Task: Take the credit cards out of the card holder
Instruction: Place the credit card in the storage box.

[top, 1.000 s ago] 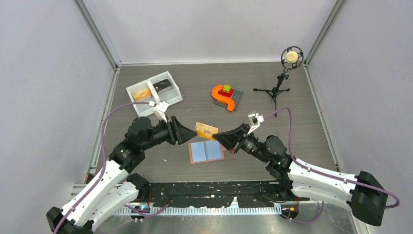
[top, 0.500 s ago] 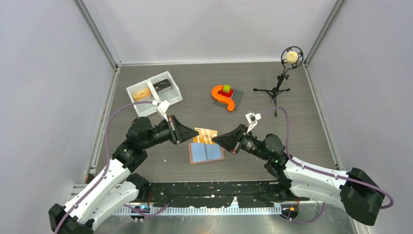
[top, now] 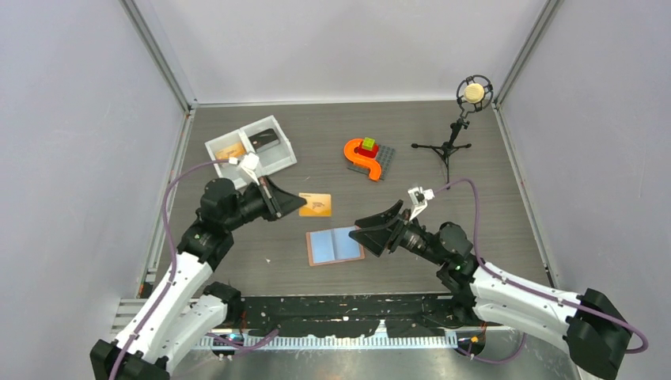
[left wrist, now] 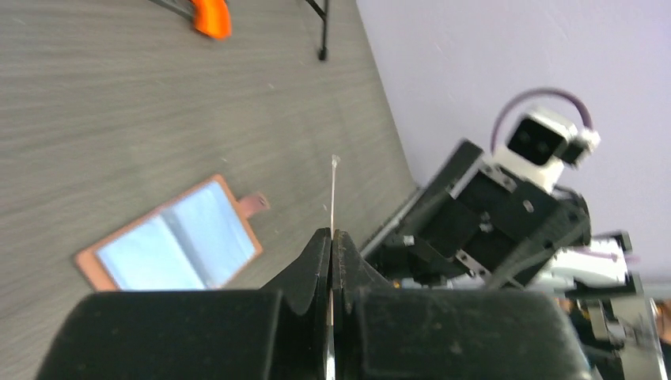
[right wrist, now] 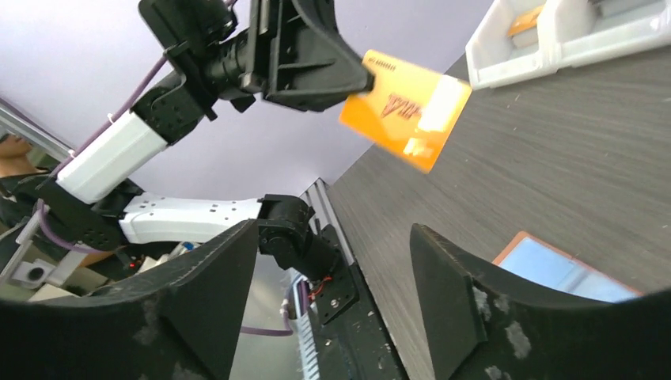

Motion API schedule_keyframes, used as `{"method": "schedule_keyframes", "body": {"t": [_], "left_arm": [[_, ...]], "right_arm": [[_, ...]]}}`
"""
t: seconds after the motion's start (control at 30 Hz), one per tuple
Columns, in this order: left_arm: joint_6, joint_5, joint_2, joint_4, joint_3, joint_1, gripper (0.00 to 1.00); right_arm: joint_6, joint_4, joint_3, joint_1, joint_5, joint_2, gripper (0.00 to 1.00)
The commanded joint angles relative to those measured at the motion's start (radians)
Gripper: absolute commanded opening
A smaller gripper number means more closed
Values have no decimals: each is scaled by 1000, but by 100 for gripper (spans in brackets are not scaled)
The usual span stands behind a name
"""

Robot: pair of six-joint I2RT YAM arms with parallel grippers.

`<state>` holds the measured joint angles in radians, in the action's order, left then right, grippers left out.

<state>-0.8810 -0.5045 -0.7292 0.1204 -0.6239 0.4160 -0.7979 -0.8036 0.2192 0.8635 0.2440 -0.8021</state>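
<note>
An orange credit card (top: 317, 205) hangs above the table, and my left gripper (top: 303, 203) is shut on its left edge. From the left wrist the card (left wrist: 333, 194) shows edge-on as a thin line between the closed fingers (left wrist: 316, 257). The card holder (top: 335, 246) lies spread open on the table, blue pockets up, with its side tab (left wrist: 254, 204) visible. My right gripper (top: 360, 236) hovers open and holds nothing, just right of the holder. In the right wrist view the card (right wrist: 403, 111) is seen held by the left gripper (right wrist: 365, 79), far beyond my open right gripper (right wrist: 334, 229).
A white two-compartment tray (top: 273, 161) at the back left holds an orange card (top: 231, 150) and a dark card (top: 265, 140). An orange curved toy with blocks (top: 365, 157) and a microphone stand (top: 455, 134) stand further back. The enclosure walls are on both sides.
The right gripper has let go of the orange card. The left gripper shut on the card and carried it slightly left.
</note>
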Motion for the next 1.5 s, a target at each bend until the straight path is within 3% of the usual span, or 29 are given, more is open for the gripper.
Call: {"method": "schedule_keyframes", "body": {"t": [0.0,0.03,0.23,0.4,0.6,0.97,1.23,1.47], "left_arm": [[79,-55,-42,53,-99,-153,0],[108,-54,-62,80,-121,-192,0],[190,-18,-194,210,-257,-406,0],[213,47,-335,216,-365,-581,0],[240,62,-575,223,-525,-708,0],[312,124,-939,299,-809,-755,0],[300,122,-1105,294,-921,-760,0],[285,118,-1169,251,-922,-759,0]], "right_arm": [[66,121,12,-3,-40,93,92],[73,142,20,-3,-43,105,98],[171,385,68,-3,-75,198,95],[190,400,55,-3,-101,250,96],[230,455,65,-3,-120,280,95],[301,495,125,-4,-156,203,95],[327,491,149,-10,-202,158,95],[352,474,141,-16,-298,168,96]]}}
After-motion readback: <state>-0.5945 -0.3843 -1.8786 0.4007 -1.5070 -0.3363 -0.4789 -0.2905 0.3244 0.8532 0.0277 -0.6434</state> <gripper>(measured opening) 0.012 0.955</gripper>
